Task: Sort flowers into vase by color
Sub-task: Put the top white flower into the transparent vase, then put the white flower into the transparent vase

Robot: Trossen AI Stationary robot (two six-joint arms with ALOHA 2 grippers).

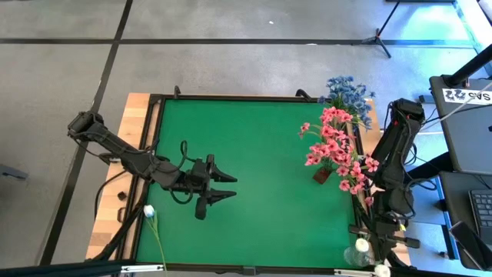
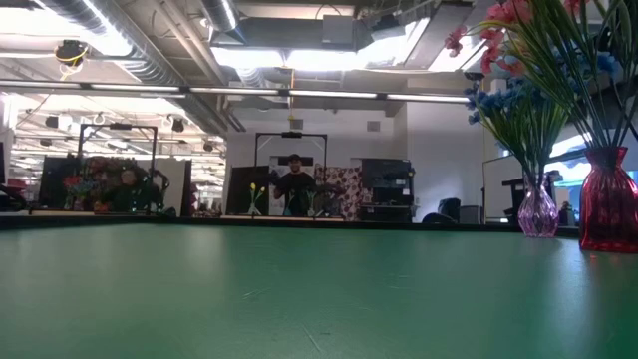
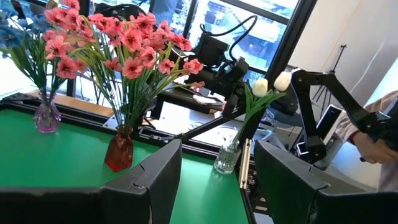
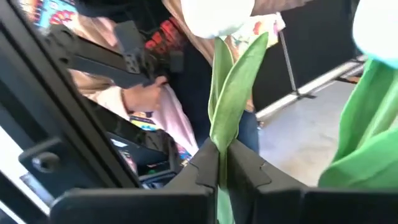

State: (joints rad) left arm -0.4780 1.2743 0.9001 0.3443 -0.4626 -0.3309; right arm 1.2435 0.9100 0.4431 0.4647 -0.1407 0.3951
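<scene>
At the lower right of the high view, just off the table's corner, the right claw [image 4: 222,163] is pinched nearly shut on a white tulip's [image 4: 217,14] green leaf and stem, so that flower's held up over the clear vase [image 3: 227,155]. Another white bud [image 3: 283,79] shows right beside it.

Left claw [image 1: 228,187] sits over the left-middle of the green table [image 1: 254,154], fingers half open, holding nothing.

Going outward: pink flowers [image 1: 334,146] stand in a red vase [image 2: 606,199] near the right edge, blue flowers [image 1: 347,91] in a purple vase [image 2: 538,211] at the upper right corner. One loose white tulip [image 1: 151,214] lies at the lower left, on the table's edge. A person's hand [image 3: 373,146] shows at the right edge of the left wrist view.
</scene>
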